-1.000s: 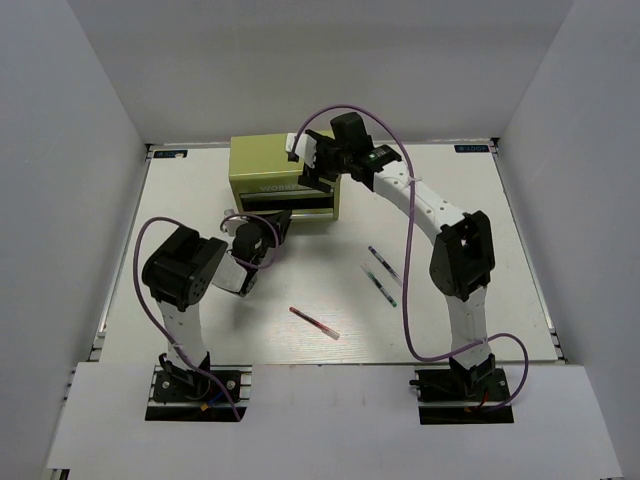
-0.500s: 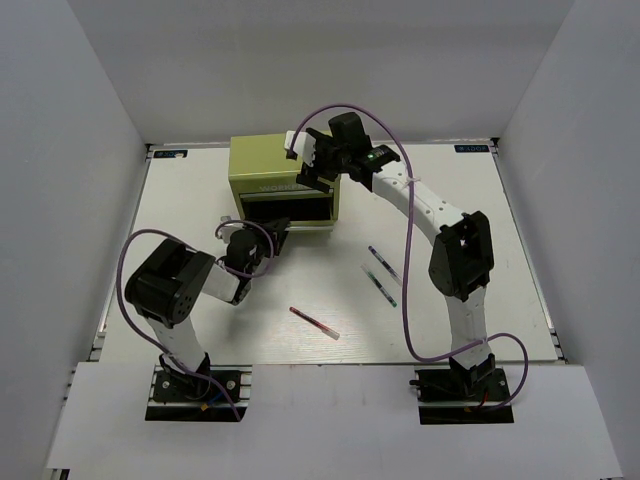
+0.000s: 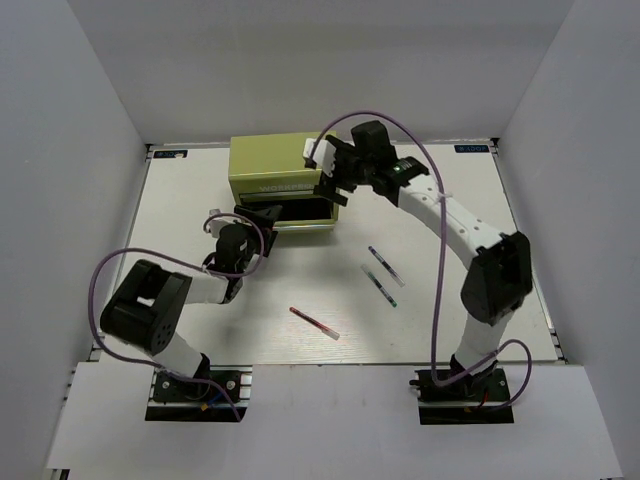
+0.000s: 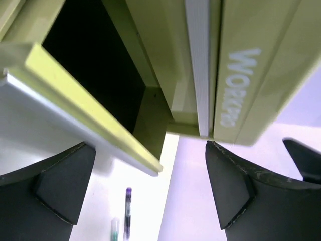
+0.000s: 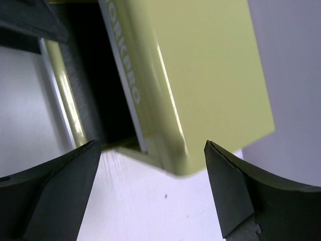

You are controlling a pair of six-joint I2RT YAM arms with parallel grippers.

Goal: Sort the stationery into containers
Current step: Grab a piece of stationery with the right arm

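Top view: the chest (image 3: 270,165) stands near the tabletop's far edge with its drawer (image 3: 300,208) open; a red pen (image 3: 314,323) lies towards the near edge and two dark pens (image 3: 384,264) lie right of centre. Left wrist: left fingers (image 4: 60,186) released, empty, facing the drawer. Right wrist: right fingers (image 5: 235,191) released, empty, at the chest's corner.

1. You see the boxy olive-green metal tool chest (image 3: 268,160) standing at the far middle of the white table (image 3: 450,320), with embossed lettering on its front.
2. Its lower drawer (image 3: 300,212) is pulled open towards you, and the inside looks dark.
3. Your thin red pen (image 3: 314,323) lies flat and slanted, well in front of the chest.
4. One thin dark-and-clear pen (image 3: 384,265) and a second dark-and-clear pen (image 3: 379,285) lie close together, roughly parallel, to the right of the red pen.
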